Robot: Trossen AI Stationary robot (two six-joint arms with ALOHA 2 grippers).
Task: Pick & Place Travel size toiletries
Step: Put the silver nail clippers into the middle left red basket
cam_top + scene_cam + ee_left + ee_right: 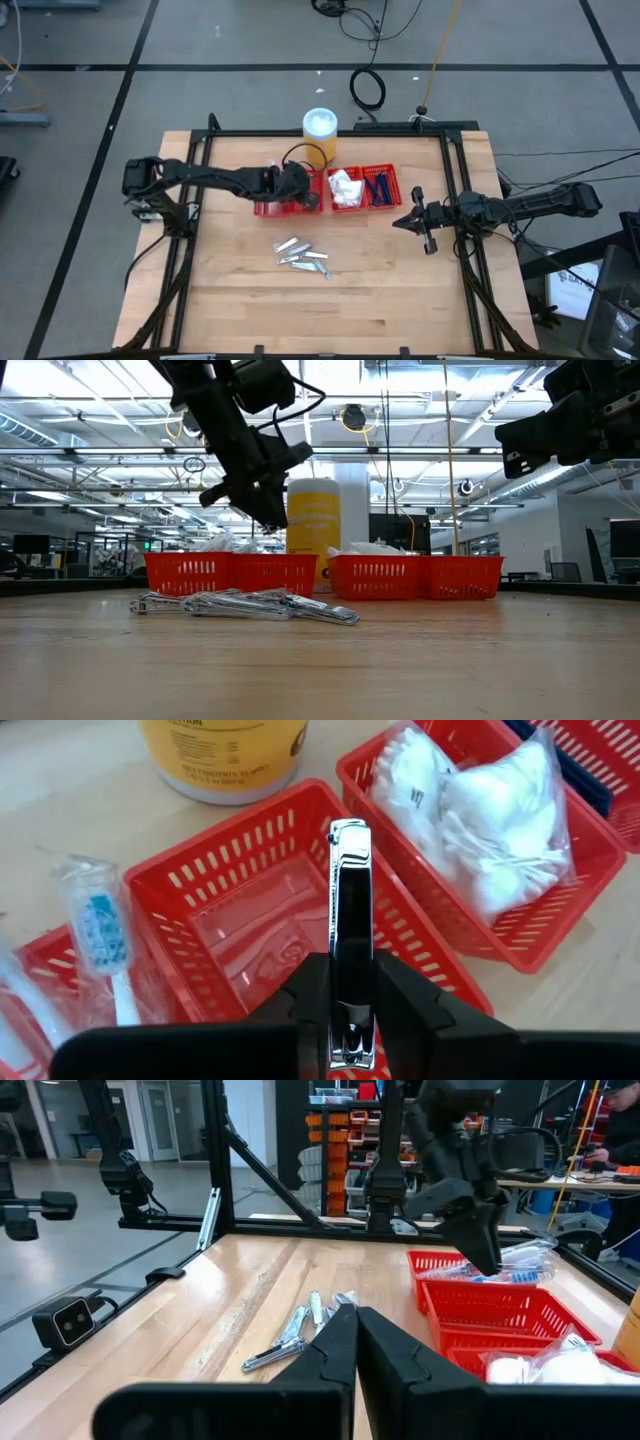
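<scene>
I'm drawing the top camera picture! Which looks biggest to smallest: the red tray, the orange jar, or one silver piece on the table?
1. Red tray
2. Orange jar
3. One silver piece, thin and much the smallest

table point(400, 290): matt pale wood | tray point(250, 850): glossy red plastic mesh | clipper point(350, 920): mirror-bright metal | packets point(500, 830): crinkly clear wrap
</scene>
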